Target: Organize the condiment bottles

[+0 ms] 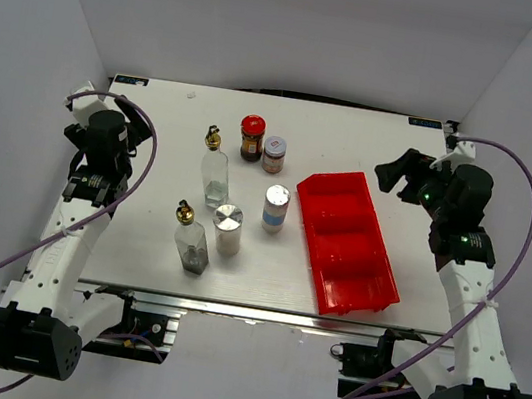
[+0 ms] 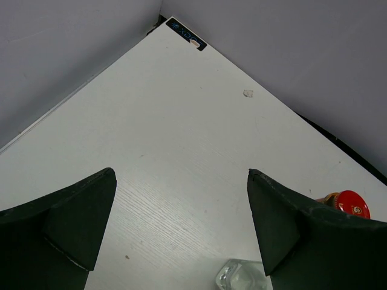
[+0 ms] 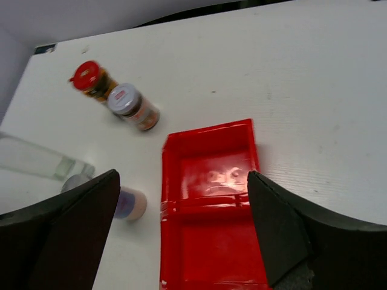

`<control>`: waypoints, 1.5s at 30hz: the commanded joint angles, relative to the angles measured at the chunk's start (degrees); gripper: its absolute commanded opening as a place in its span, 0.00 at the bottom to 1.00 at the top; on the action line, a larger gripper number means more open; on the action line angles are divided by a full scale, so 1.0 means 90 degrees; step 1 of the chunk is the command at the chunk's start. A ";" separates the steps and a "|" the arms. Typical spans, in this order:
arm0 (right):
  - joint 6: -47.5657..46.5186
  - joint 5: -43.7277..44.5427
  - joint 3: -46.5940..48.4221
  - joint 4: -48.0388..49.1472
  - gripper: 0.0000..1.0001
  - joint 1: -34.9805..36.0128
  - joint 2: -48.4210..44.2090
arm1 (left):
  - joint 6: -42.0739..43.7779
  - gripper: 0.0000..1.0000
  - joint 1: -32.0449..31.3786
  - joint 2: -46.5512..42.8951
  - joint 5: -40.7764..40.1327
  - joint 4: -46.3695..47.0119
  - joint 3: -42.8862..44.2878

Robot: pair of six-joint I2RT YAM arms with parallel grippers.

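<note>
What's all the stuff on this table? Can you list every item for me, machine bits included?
glass bottles: two, clear with gold stoppers, left of centre, one farther back and one nearer.
shakers: two, silver-topped, standing between the bottles and the bin.
red-lidded jar: one, dark, far centre.
grey-lidded jar: one, just right of the red-lidded one.
bin: one, red, long, empty, right of centre, set at a slant.
table: one, white.
arms: two, black and white, at either side.
left gripper: open, over bare table.
right gripper: open, beside the bin.
</note>
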 commanded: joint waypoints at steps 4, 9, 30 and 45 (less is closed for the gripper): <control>-0.0372 -0.3418 -0.0134 0.1371 0.90 -0.0004 0.0305 | -0.0122 0.98 0.0000 -0.0052 0.0170 -0.0123 -0.0112; -0.1512 -0.1975 0.0498 0.1365 0.89 0.1960 0.0937 | -0.0230 0.98 0.0000 -0.0326 0.0307 0.0120 -0.0492; -0.2560 -0.0750 0.3820 0.3129 0.90 0.4888 0.5646 | -0.0601 0.98 0.0009 -0.0443 0.0130 0.0257 -0.0796; -0.2364 -0.0672 0.4163 0.4361 0.83 0.5074 0.6575 | -0.0777 0.98 0.0000 -0.0297 0.0453 0.0501 -0.0981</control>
